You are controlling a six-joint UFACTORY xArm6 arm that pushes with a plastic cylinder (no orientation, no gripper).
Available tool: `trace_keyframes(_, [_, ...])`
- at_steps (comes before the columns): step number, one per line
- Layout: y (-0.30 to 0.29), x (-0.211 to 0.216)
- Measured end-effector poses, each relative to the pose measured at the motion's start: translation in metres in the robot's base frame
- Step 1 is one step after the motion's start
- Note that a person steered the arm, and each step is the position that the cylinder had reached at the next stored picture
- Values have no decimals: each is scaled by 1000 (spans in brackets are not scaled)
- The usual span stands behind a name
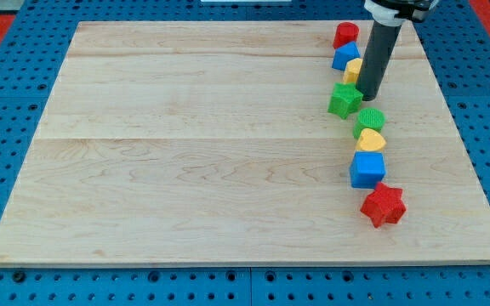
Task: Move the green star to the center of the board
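The green star lies on the wooden board at the view's upper right. My tip is right beside it, on its right side, touching or nearly touching it. The rod rises from there toward the view's top right and partly hides a yellow block just above the star.
A column of blocks runs down the view's right: a red block, a blue block, the yellow block, then below the star a green round block, a yellow block, a blue cube and a red star.
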State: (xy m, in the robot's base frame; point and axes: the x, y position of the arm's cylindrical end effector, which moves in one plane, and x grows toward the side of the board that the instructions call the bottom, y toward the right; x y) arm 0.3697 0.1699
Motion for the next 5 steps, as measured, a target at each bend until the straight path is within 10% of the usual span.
trace_keyframes(5, [-82, -2])
